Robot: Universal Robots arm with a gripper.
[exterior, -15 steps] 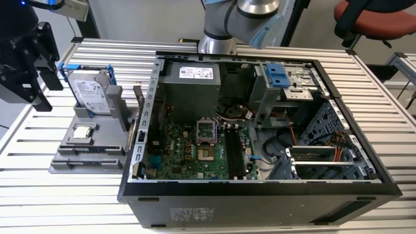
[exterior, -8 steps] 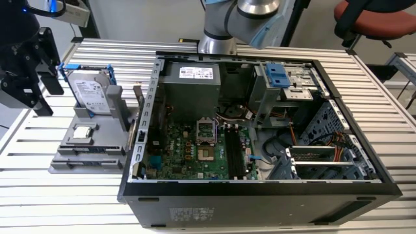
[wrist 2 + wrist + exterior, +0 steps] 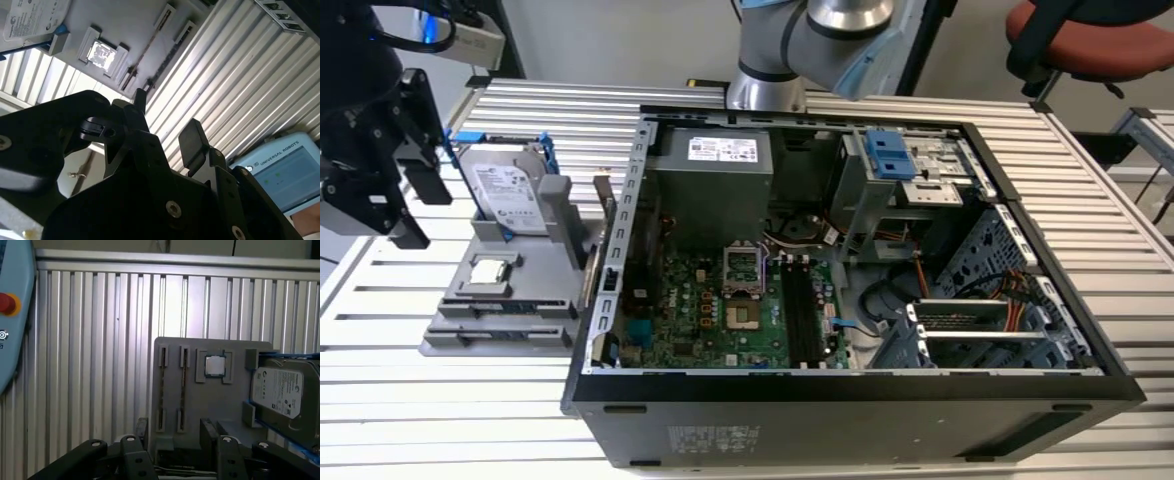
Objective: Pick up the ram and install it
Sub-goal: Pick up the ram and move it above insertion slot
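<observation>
Gripper [image 3: 175,426] released, empty, near gray holder [image 3: 454,345] at exterior view's left. Ram [image 3: 183,385] on edge in holder slot. Best, I think: centre over it, pinch flat faces mid-length, lift straight.

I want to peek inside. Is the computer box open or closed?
Open. The computer box has no side cover, so the green board inside shows.

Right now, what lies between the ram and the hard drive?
The processor chip sits between ram and hard drive, in the first wrist view.
</observation>
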